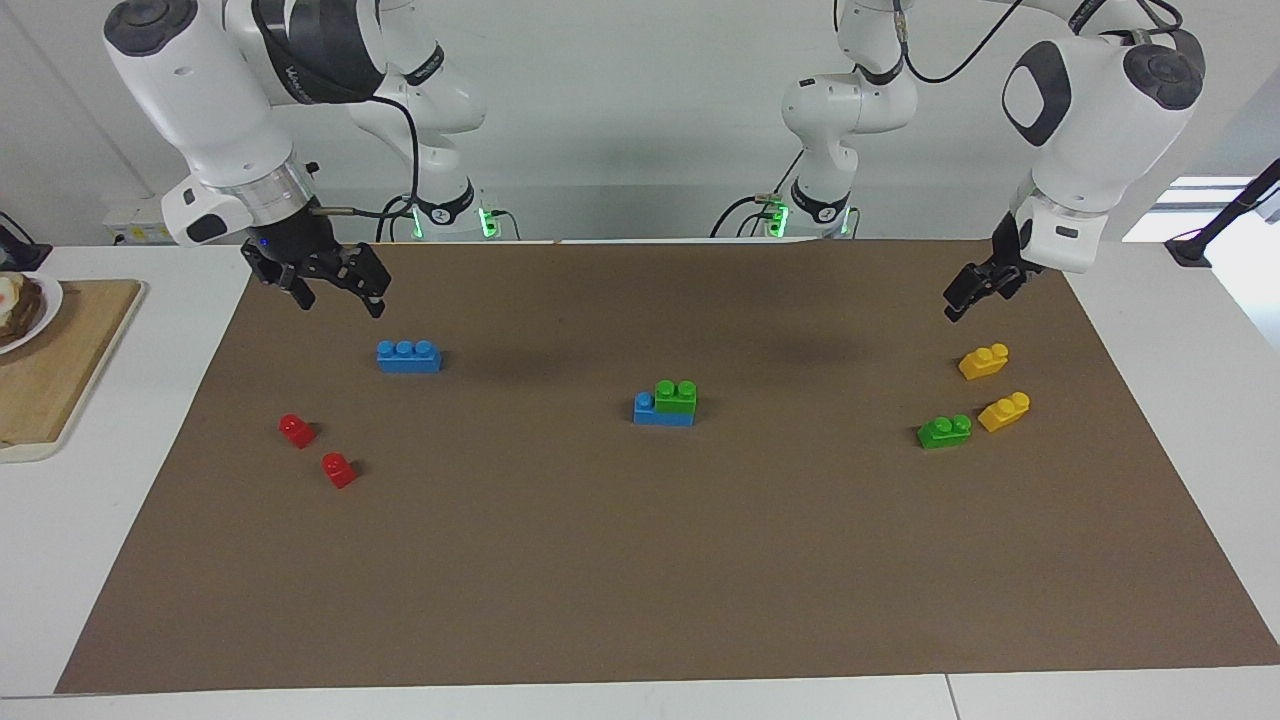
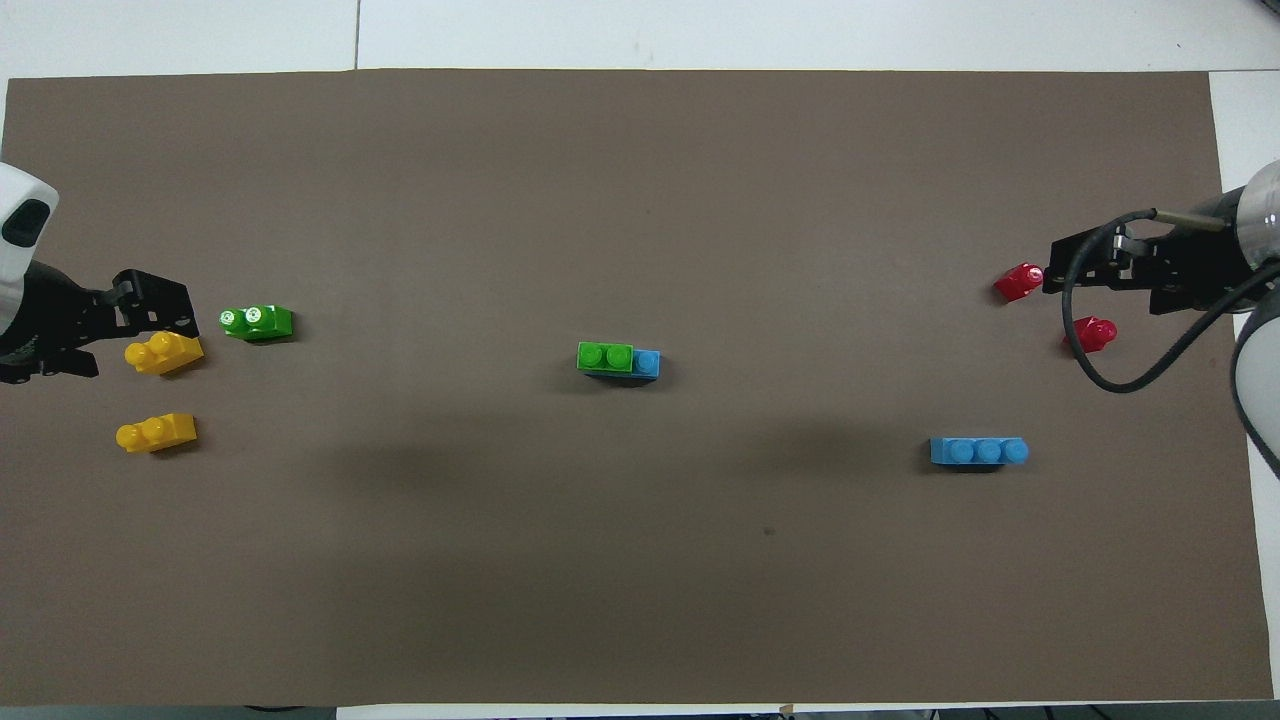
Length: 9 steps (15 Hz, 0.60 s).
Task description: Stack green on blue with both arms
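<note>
Seeing one green brick (image 1: pixel 677 395) seated on a blue brick (image 1: pixel 662 410) mid-table, covering two of its studs, one blue stud left showing. I count two greens: second green brick (image 1: pixel 944 431) lies loose toward the left arm's end, just beside two yellow bricks (image 1: pixel 984 361) (image 1: pixel 1005 411). Two blues: second blue brick (image 1: pixel 409 356) sits alone toward the right arm's end. Two red bricks (image 1: pixel 297 430) (image 1: pixel 339 469) farther from the robots than it. All on the brown mat (image 1: pixel 640 560) on the table (image 1: pixel 100 520). Right gripper (image 1: pixel 335 287) hangs in the air above the mat's edge, fingers spread, holding nothing. Left gripper (image 1: pixel 962 298) is up over its end, nothing gripped; fingers open.
</note>
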Tool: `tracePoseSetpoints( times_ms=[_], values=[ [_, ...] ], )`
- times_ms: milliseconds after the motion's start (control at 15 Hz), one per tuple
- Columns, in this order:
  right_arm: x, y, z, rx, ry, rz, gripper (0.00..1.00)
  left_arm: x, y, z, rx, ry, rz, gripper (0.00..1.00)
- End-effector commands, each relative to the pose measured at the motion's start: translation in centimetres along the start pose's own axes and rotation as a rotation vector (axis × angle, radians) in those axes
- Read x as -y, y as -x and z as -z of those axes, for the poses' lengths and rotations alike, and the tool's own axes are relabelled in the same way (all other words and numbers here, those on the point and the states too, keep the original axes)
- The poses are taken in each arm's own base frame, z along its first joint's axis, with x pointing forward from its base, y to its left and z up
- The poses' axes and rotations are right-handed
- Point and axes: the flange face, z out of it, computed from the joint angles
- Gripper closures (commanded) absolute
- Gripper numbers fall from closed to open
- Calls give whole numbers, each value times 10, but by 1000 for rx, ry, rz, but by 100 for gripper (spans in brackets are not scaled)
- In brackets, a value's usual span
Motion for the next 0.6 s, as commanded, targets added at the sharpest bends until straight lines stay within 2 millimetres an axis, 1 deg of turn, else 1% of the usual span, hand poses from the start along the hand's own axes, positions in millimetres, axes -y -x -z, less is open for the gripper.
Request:
tracePoseSetpoints(
  times_ms=[0,133,200,333,400,533],
  values=[
    [-6,5,5,1,35,89,1,2,-3,23,2,-6,-76,0],
    [-14,4,5,6,36,77,1,2,-13,38,2,-7,-108,0],
    [-15,4,5,8,36,75,1,4,-15,43,4,-13,-140,0],
    [-15,5,4,21,38,75,1,5,-17,44,-1,-11,-178,0],
    [-16,6,5,21,38,72,1,12,-19,42,-4,-10,-168,0],
    [-16,6,4,23,38,72,1,13,-19,40,4,-17,-168,0]
  ],
)
